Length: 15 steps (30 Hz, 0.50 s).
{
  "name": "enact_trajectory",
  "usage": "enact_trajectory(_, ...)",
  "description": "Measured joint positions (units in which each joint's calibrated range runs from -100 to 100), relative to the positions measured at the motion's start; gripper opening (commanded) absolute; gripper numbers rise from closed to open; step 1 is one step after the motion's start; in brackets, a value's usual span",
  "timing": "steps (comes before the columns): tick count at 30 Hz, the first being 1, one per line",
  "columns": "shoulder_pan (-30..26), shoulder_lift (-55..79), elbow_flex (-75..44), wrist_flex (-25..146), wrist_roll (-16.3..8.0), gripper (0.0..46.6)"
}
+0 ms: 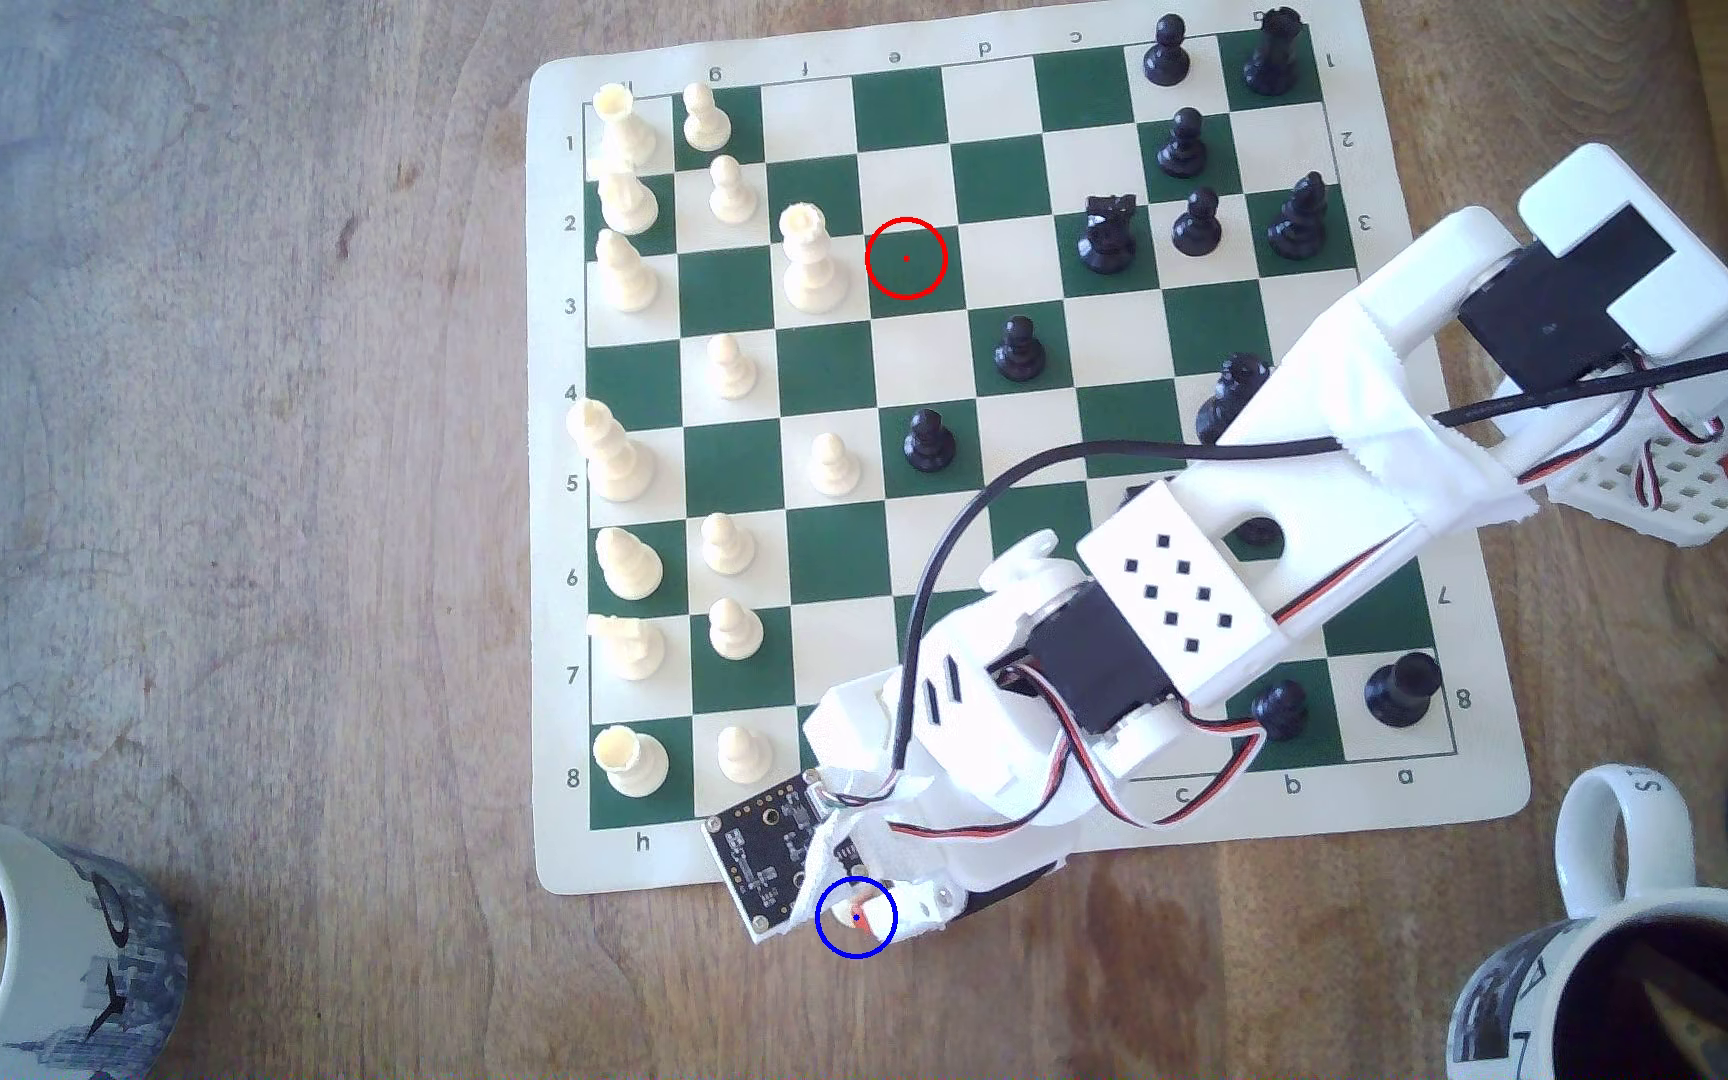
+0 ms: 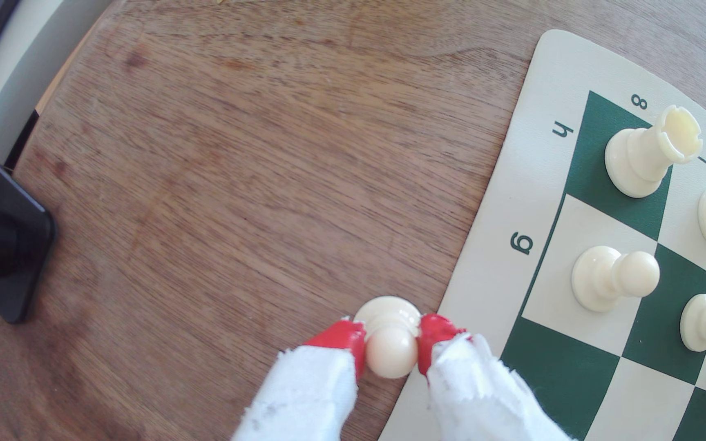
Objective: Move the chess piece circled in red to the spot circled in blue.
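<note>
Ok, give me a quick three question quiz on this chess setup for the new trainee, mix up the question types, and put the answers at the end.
1. True or false: the gripper has its red fingertips on either side of the cream pawn.
2. Multiple choice: in the wrist view, the pawn's base is over A) a green square, B) the bare wooden table, C) the mug.
3. Fill in: in the exterior view, the green square inside the red ring holds ____ piece.

Key
1. True; they press it between them.
2. B; it is just off the chess mat, at the blue ring.
3. No.
</note>
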Motion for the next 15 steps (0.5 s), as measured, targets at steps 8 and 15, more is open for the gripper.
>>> enact_trajectory(8, 0.0, 1.4, -1.2, -0.2, 0.2, 1.7)
enact_trajectory(15, -0.4, 1.9, -1.9, -0.2, 0.2, 4.9)
